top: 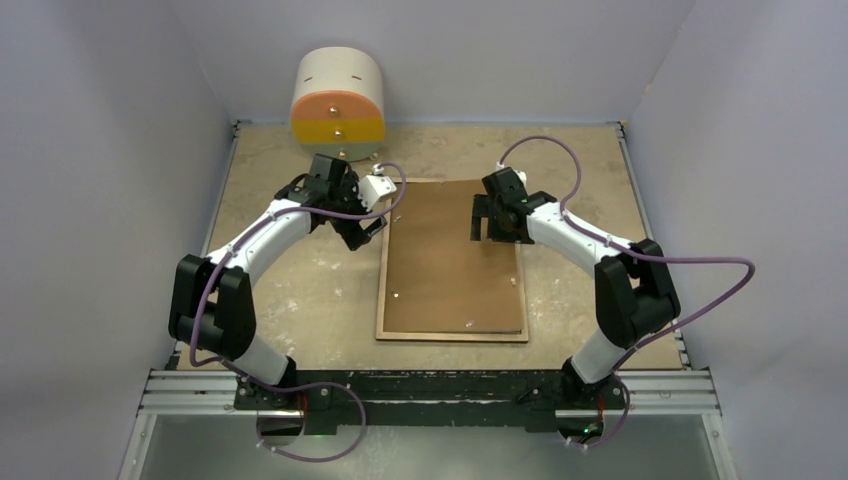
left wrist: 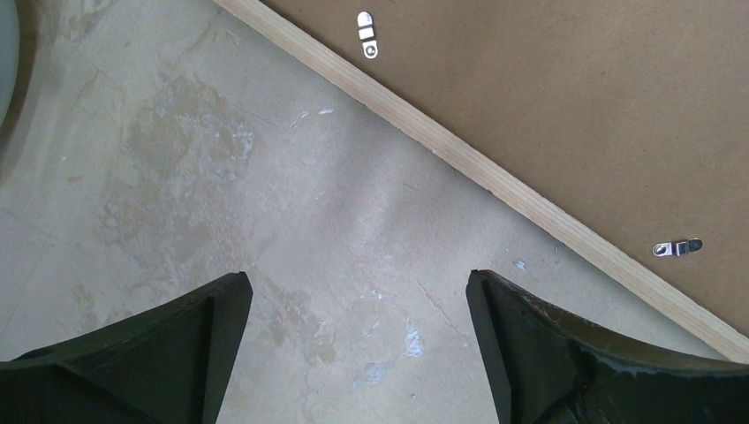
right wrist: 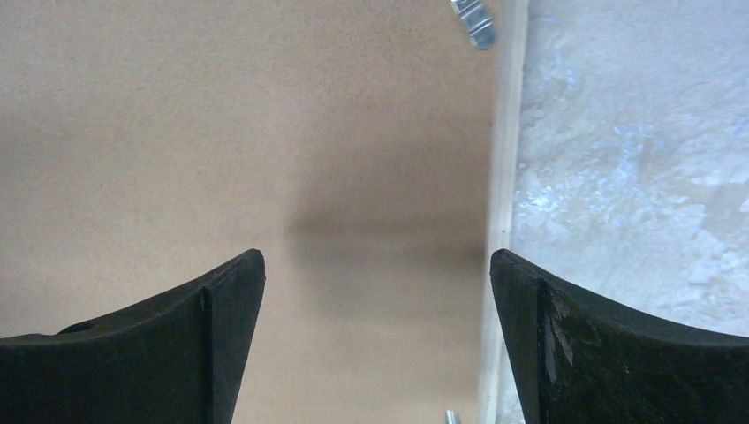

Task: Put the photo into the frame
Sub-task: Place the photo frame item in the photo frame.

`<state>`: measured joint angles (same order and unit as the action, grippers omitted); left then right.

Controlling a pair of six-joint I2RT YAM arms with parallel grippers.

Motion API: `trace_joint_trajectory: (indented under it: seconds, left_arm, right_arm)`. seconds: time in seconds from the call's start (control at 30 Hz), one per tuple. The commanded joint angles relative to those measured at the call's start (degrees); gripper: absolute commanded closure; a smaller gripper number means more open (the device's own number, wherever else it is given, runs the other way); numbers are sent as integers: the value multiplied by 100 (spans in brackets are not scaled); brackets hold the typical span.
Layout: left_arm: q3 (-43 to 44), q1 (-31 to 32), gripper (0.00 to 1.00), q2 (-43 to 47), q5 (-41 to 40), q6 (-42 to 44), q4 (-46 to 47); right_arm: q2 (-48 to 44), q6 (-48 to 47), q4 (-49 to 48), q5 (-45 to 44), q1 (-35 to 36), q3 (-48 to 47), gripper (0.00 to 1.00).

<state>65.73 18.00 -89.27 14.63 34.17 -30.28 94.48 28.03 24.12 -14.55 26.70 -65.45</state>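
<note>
Two grippers, both spread wide and holding nothing: the left gripper (left wrist: 358, 287) is over bare table (top: 300, 290) just beside the frame's left edge, and the right gripper (right wrist: 377, 265) is over the backing board (top: 450, 270). One frame (top: 450, 337) lies flat at the table's centre, wood side up. Two metal clips (left wrist: 366, 35) (left wrist: 677, 248) sit on the board's left side. One drum-shaped object (top: 338, 100) stands behind.

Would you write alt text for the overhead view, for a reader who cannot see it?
A frame lies back-up on a beige table, brown backing board in it. The open left gripper hovers beside its far left corner, the open right gripper over its far right part.
</note>
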Motion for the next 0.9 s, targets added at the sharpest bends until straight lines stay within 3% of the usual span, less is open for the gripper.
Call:
trace_joint_trajectory:
  seconds: [0.0, 0.17, 0.5, 0.7, 0.8, 0.87]
  left_arm:
    - [9, -33, 0, 191, 26, 105, 51]
    - [45, -33, 0, 187, 7, 115, 33]
    - [-38, -85, 0, 74, 205, -11, 52]
    - [-166, -103, 7, -248, 870, -465, 66]
    - [-271, -104, 12, -449, 1282, -792, 102]
    - [-358, -104, 16, -563, 1413, -969, 169]
  right_arm:
    - [71, -198, 424, -472, 53, -174, 1]
    - [-52, -189, 287, -341, 64, -98, 1]
    - [-566, -197, -511, 986, 64, -31, 1]
    - [-1095, 465, -2457, 2762, 237, 902, 22]
    - [-1106, 783, -3247, 3020, 643, 1330, 32]
    - [-1005, 901, -3584, 3004, 940, 1522, 33]
